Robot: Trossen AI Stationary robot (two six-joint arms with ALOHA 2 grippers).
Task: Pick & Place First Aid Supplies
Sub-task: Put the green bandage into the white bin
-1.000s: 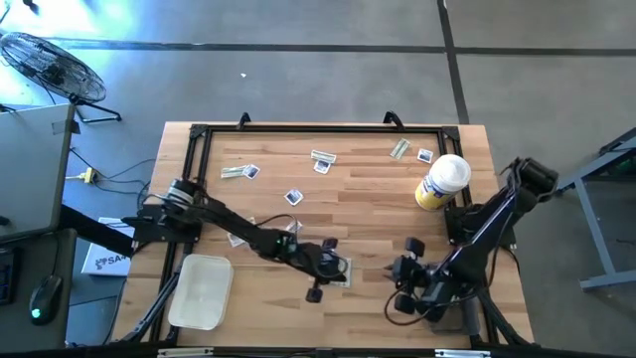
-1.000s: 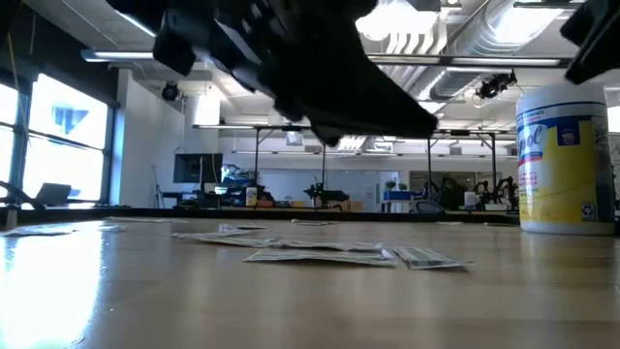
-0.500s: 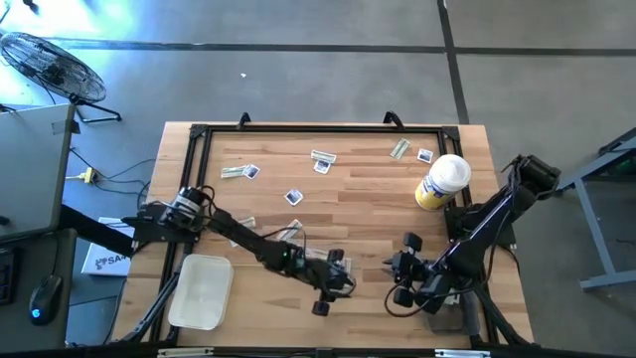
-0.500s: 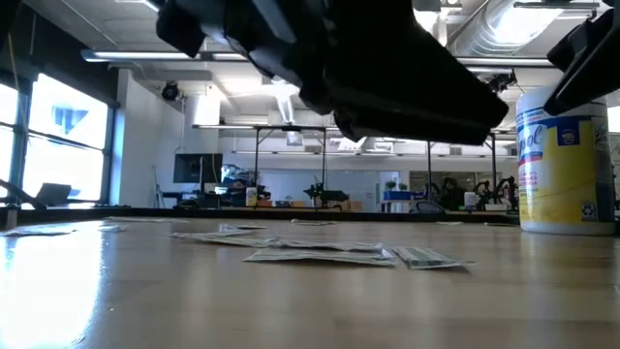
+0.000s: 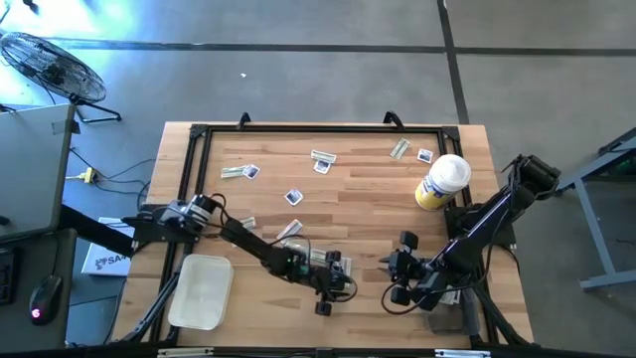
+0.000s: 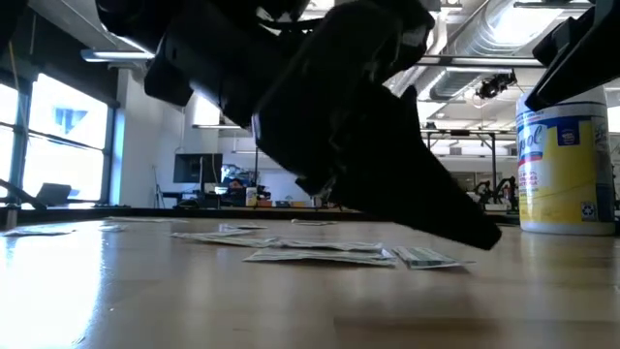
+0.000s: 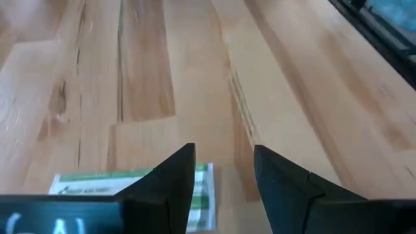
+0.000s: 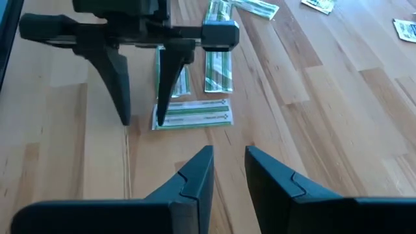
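First aid supplies lie flat on the wooden table. One green-and-white strip packet (image 8: 193, 112) lies near the table's middle front, also seen in the left wrist view as the same packet (image 7: 130, 184). My left gripper (image 8: 143, 120) is open and points down beside that packet's end, nothing between its fingers. Two more strips (image 8: 218, 68) lie just beyond. Further packets (image 5: 238, 172) and small squares (image 5: 293, 197) are scattered toward the far edge. My right gripper (image 8: 227, 156) hovers open to the right of the left one (image 5: 330, 286). My left gripper stands with one fingertip (image 8: 159, 117) at the end of the strip packet (image 8: 164, 120), coming from above. Whether that fingertip touches the packet I cannot tell. The packet lies flat on the table.
A yellow bottle with a white cap (image 5: 442, 182) stands at the right far side. A white tray (image 5: 202, 290) sits at the near left corner. A black frame (image 5: 318, 126) runs along the table's far edge. Bare wood lies between the two grippers.
My left gripper has moved toward the table's near edge and has come lower over the table. My right gripper has shifted slightly left, toward it. The packets have stayed where they lay.
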